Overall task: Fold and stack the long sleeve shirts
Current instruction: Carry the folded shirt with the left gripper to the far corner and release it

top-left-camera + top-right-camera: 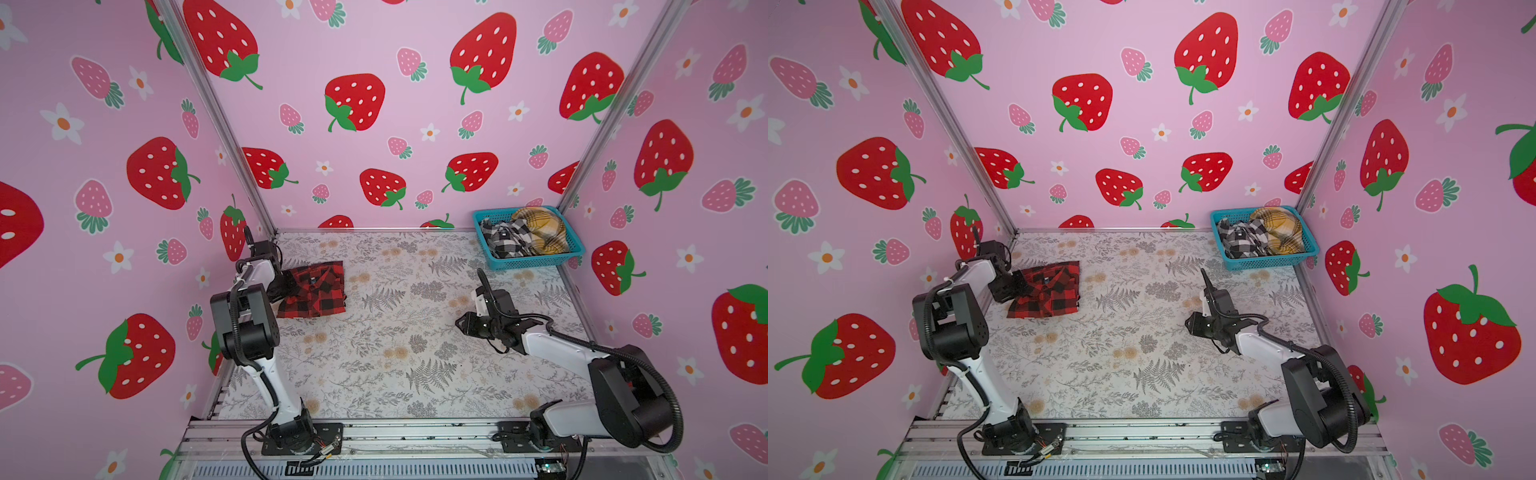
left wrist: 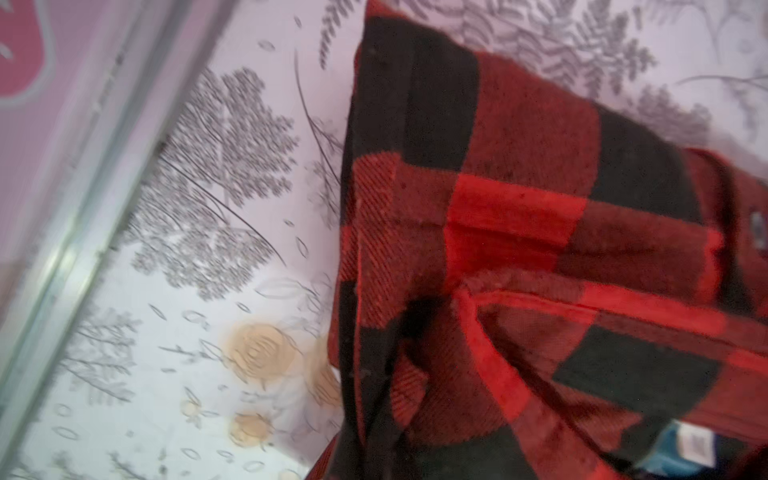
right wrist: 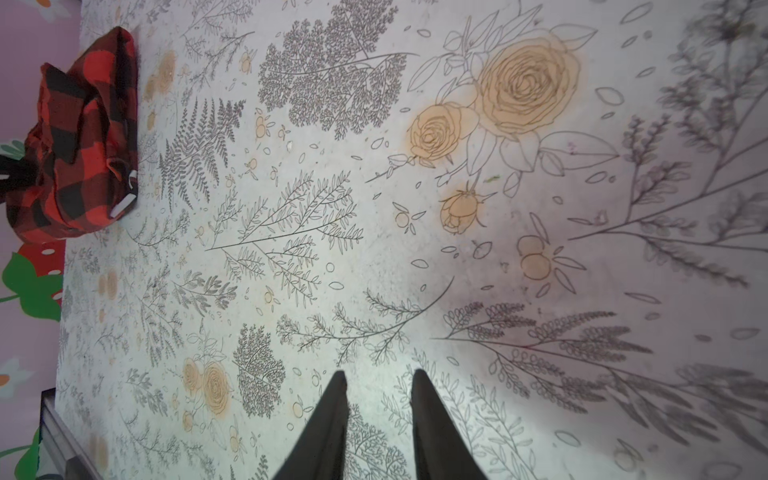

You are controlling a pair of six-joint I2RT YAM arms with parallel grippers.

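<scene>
At ten o'clock on the table, the left end effector clenches the red-and-black shirt; at three o'clock, the right end effector hangs released, empty.

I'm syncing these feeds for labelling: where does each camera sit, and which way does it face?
Both top views: high over the front edge, looking down on the floral-print table; the left arm and right arm show whole.
Left wrist: on the left arm, close above the red-and-black checked shirt; none of the robot shows.
Right wrist: on the right arm, looking across the table; the open right gripper shows.
Shared: top and right wrist views both show the shirt.
</scene>
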